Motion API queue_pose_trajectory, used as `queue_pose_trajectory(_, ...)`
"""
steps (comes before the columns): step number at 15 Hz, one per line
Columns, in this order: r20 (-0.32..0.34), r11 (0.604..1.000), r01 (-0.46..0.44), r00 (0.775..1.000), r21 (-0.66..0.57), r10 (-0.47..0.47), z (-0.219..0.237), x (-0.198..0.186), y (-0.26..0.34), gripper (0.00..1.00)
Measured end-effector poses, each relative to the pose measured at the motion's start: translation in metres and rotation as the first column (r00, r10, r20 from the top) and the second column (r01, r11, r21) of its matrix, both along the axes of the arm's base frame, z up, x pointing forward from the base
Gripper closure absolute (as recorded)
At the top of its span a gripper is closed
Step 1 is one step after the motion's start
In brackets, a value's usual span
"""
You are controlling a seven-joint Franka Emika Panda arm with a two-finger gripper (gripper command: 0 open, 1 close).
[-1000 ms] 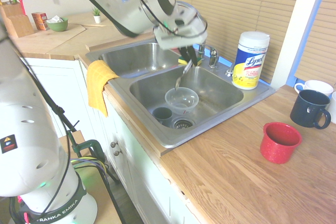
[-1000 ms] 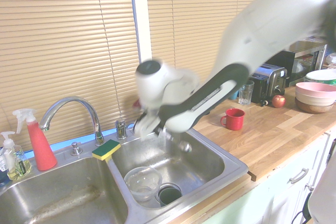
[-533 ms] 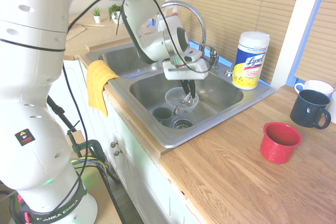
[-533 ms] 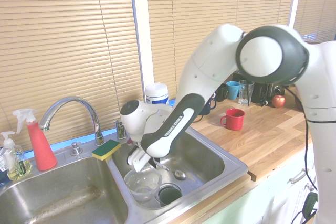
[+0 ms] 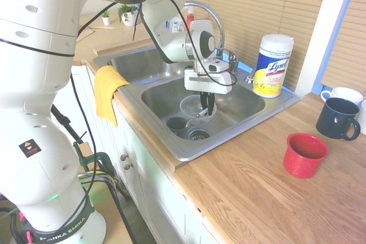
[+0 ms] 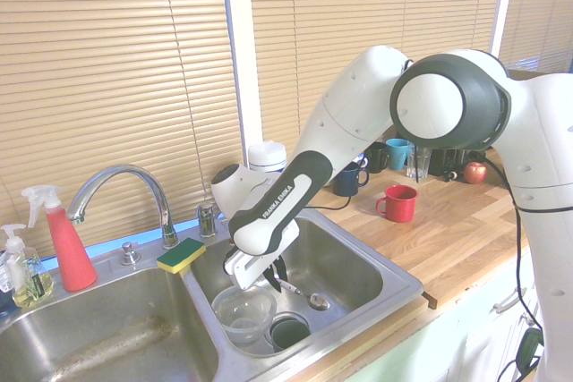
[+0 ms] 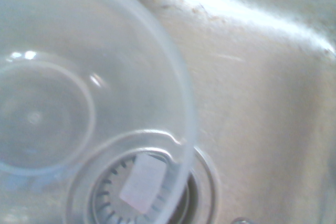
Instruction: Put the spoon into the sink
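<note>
Gripper point(image 6: 274, 273): fingers together, clamped on handle of spoon point(image 6: 304, 293); pointing steeply down inside right-hand basin of sink point(image 6: 376, 261) as seen in second exterior view.
Spoon: held by slim handle, silver bowl end low near basin floor, angled away from fingers; just beside clear plastic bowl point(image 6: 243, 309), not inside it. Contact between spoon bowl and basin floor: cannot tell.
Clear plastic bowl: upright on basin floor, next to round drain point(image 5: 198, 135); fills much of wrist view point(image 7: 63, 103), drain strainer point(image 7: 142, 187) showing through and beside its rim.
Dark cup point(image 5: 176, 124): in same basin, beside drain.
Faucet point(image 6: 121, 187): tall, curved, chrome, at back of sink.
Sponge point(image 6: 181, 255): yellow and green, on divider between basins.
Yellow cloth point(image 5: 106, 92): draped over front edge of sink.
Wipes canister point(image 5: 272, 64): white and yellow, upright on back corner of sink rim.
Red cup point(image 5: 303, 154): on wooden counter point(image 5: 269, 192), well apart from sink.
Dark blue mug point(image 5: 338, 118): on counter, beyond red cup.
Red spray bottle point(image 6: 63, 243): behind other basin.
</note>
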State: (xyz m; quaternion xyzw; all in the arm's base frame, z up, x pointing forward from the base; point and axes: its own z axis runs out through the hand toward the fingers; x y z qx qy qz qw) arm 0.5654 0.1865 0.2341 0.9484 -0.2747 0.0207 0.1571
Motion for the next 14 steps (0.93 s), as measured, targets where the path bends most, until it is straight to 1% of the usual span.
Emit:
queue_pose_trajectory(12,-0.015,1.0,-0.008,1.0,-0.005,0.008,-0.0012,0.0059,-0.0015,0.0)
queue_pose_trajectory(14,-0.01,1.0,-0.022,1.0,-0.006,0.022,-0.0008,0.0062,0.0002,0.0)
